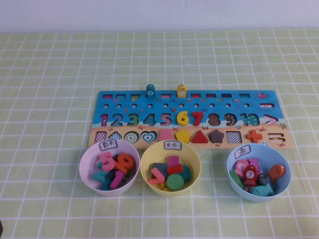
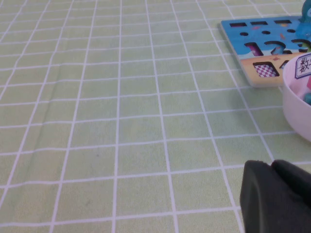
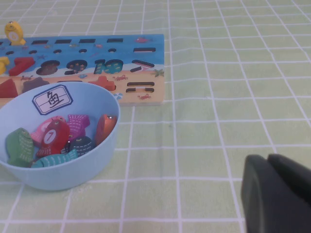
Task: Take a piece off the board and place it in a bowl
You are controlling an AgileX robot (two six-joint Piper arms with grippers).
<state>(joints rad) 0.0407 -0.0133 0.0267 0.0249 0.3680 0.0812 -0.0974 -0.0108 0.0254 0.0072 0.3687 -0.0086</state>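
The red triangle piece (image 1: pixel 199 137) lies in its cut-out on the tan strip of the board (image 1: pixel 189 102), between the yellow pentagon and the brown star. It also shows in the right wrist view (image 3: pixel 7 89). The yellow bowl (image 1: pixel 144 164), with a white label on its rim, stands in front of the board's middle and holds several shape pieces. My left gripper (image 2: pixel 272 165) is shut and empty, low over the cloth left of the board's end (image 2: pixel 252 29). My right gripper (image 3: pixel 266 158) is shut and empty over the cloth right of the board (image 3: pixel 146 63). Only the tip of my left gripper shows in the high view, at the bottom-left corner.
A pale pink bowl (image 1: pixel 85 167) of number pieces stands left of the yellow bowl. A light blue bowl (image 1: pixel 233 162) of fish pieces stands to its right and shows in the right wrist view (image 3: pixel 97 145). Two small fish pegs (image 1: pixel 150 90) stand on the board's far edge.
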